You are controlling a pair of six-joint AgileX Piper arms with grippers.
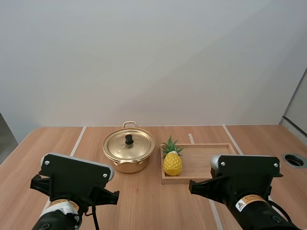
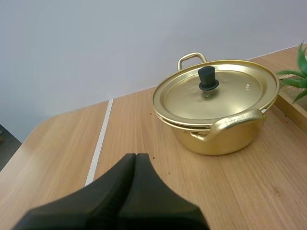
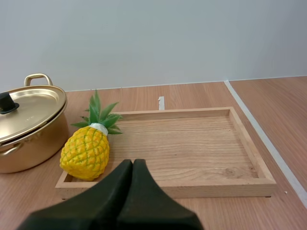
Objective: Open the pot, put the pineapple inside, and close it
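Nearest the lens, along the bottom edge of the high view, the black wrist housings of the left arm (image 1: 72,182) (lower left) and the right arm (image 1: 244,184) (lower right) are seen over the wooden table (image 1: 153,206). At centre frame a gold pot (image 1: 128,162) is noted. Its lid (image 1: 139,146) is seated on it, with a black knob (image 1: 129,139) on top. Just right of the pot a wooden tray (image 1: 206,160) is set flat on the table. The pineapple (image 1: 172,164) is recorded inside the tray at its left end, crown up, on the side nearest the pot. A white line (image 1: 78,141) is marked on the table to the left of the pot.

Left wrist view: the left fingers (image 2: 120,191) are pressed together as one dark wedge, with nothing held. They are placed over bare table, short of the pot and apart from it. The pot is closed, with the lid seated. One handle is turned toward the camera and the other lies at the far side. Green pineapple leaves are glimpsed beside the pot.

Right wrist view: the right fingers (image 3: 122,196) are likewise pressed together and empty, placed just before the tray's near rim. The pineapple is seen in the tray's corner nearest the pot, slightly tilted, close to that rim. The closed pot is noted just beside the tray.
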